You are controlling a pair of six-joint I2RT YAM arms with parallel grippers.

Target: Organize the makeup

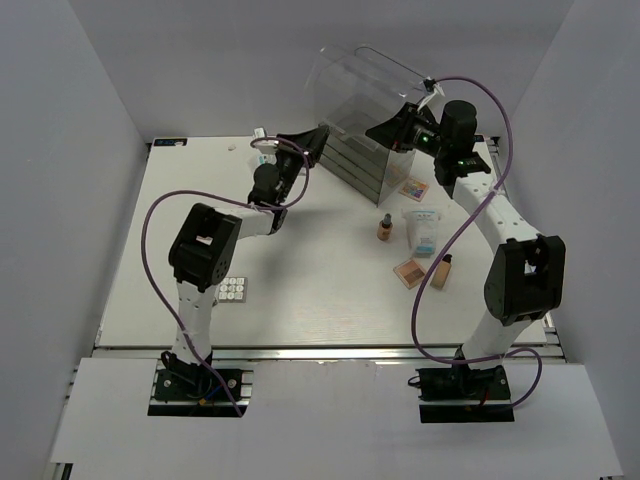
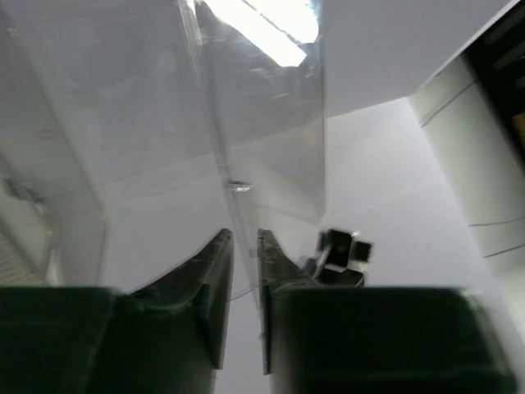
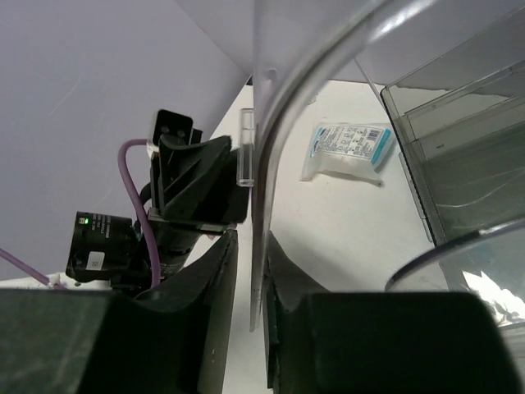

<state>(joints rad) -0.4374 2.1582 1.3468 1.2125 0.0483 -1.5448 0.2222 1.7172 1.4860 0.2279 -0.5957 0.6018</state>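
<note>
The makeup lies on the table right of centre: a tan foundation bottle [image 1: 384, 228], a second one [image 1: 441, 271], a peach palette [image 1: 411, 272], another palette [image 1: 414, 187] and white-and-blue packets [image 1: 424, 228]. A white grid palette [image 1: 233, 290] lies by the left arm. My left gripper [image 1: 322, 133] [image 2: 244, 234] is opening at a clear panel of the tall clear box [image 1: 365, 120]. My right gripper [image 1: 375, 131] [image 3: 253, 234] is shut on a clear panel edge [image 3: 261, 164] of the same box, facing the left gripper [image 3: 197, 176]. A packet [image 3: 349, 150] lies on the table beyond.
The clear box has grey drawers [image 1: 355, 165] [image 3: 459, 156] and stands at the back centre, its clear top raised. White walls close in the table [image 1: 300, 290] on the left, right and back. Purple cables loop over both arms.
</note>
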